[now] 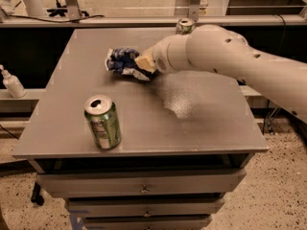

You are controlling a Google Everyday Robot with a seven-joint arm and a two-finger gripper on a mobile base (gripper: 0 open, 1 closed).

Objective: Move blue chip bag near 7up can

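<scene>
The blue chip bag, crumpled dark-blue foil with white print, is at the back middle of the grey table. My gripper reaches in from the right and is shut on the bag's right end; one tan finger pad shows. The bag is low over the table or resting on it; I cannot tell which. The 7up can, pale silver with green, stands at the table's back edge just behind my arm. It is partly hidden and lies up and to the right of the bag.
A deeper green can with a pale label stands upright at the front left of the table. My white arm crosses the back right. A small white bottle stands on a shelf left of the table. Drawers lie below the front edge.
</scene>
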